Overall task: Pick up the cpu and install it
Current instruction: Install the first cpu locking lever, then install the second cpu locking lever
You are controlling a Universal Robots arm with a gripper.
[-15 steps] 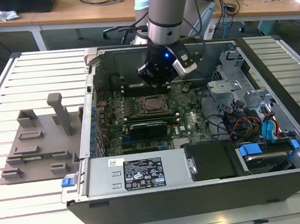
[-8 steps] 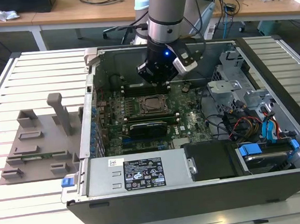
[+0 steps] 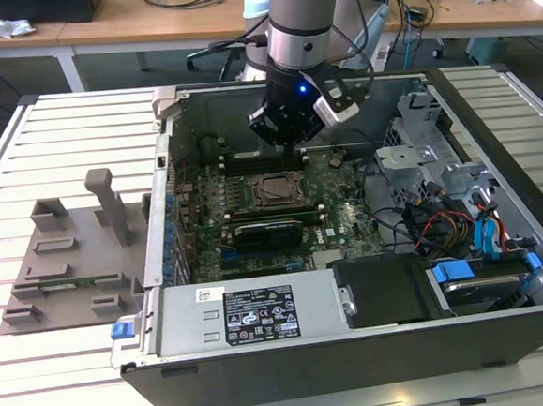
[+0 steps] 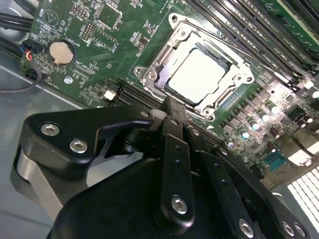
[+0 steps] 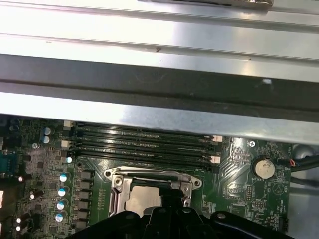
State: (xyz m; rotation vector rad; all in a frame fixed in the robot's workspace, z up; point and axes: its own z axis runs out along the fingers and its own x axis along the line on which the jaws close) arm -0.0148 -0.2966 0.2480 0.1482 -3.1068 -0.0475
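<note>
jaws [image 4: 172, 107]: fingers together, empty, hovering just above the socket edge | cpu [image 4: 198, 74]: lies flat in the socket [image 4: 149, 74] on the motherboard [image 4: 89, 59], silvery top facing up, frame around it; also seen in first wrist view [image 5: 144, 199] | case [image 3: 500, 241]: open, resting on slatted surface [image 3: 59, 135]

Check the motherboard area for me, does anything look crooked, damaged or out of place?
Nothing stands out. The cpu lies flat and square inside the socket frame, the motherboard looks undamaged, and the gripper hangs just above it.
</note>
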